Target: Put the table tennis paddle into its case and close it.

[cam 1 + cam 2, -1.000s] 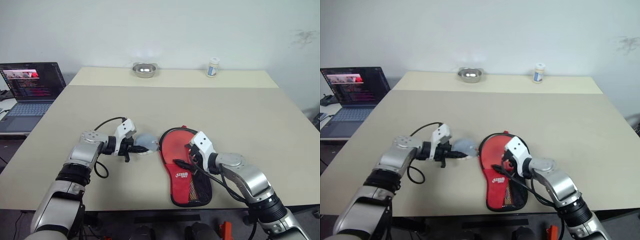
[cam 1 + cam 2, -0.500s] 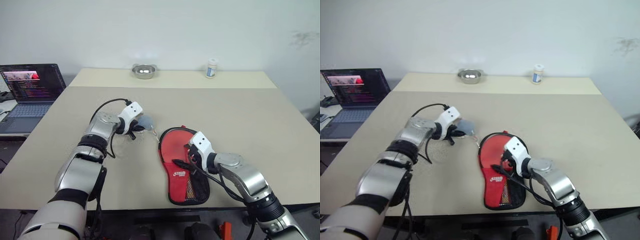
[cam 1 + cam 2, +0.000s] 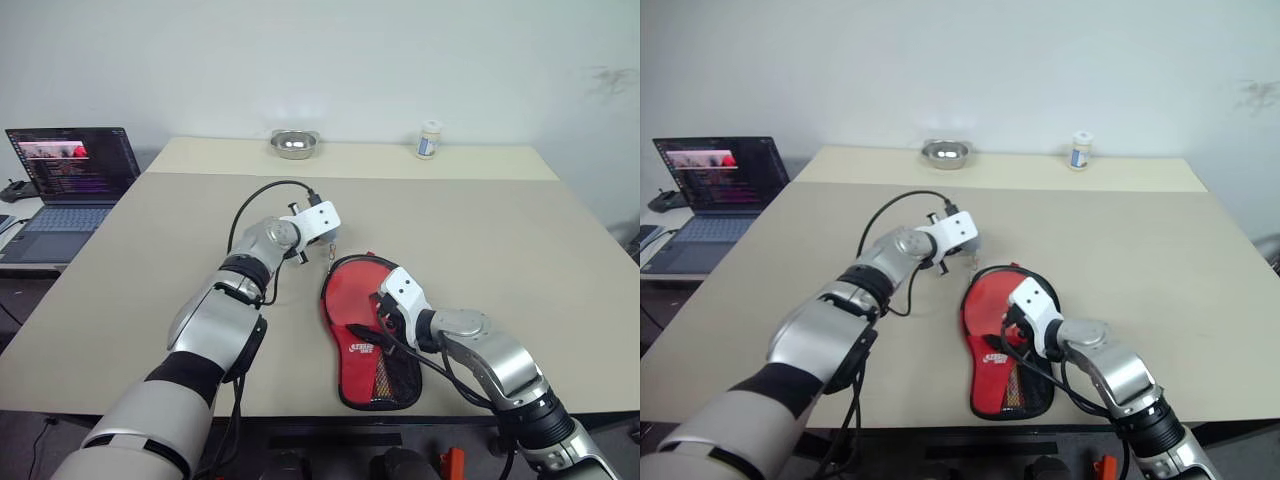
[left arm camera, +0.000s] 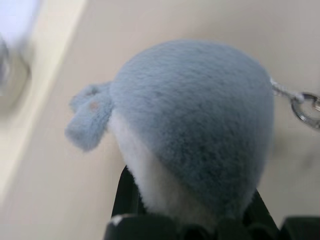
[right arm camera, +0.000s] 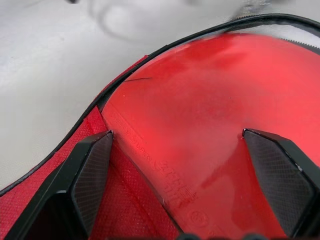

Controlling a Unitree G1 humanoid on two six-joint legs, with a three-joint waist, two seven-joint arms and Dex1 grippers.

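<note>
Left gripper [image 4: 190, 220] is clamped on a blue plush keychain [image 4: 195, 125], just far-left of the case [image 3: 372, 330]. Right gripper [image 5: 185, 175] is spread wide, empty, over the paddle [image 5: 210, 125] lying in the case.

I see even, bright room light on the table [image 3: 480, 230], with soft shadows under the arms. My left wrist view is blurred close up; the paddle [image 5: 210, 130] shows faint glare.
</note>
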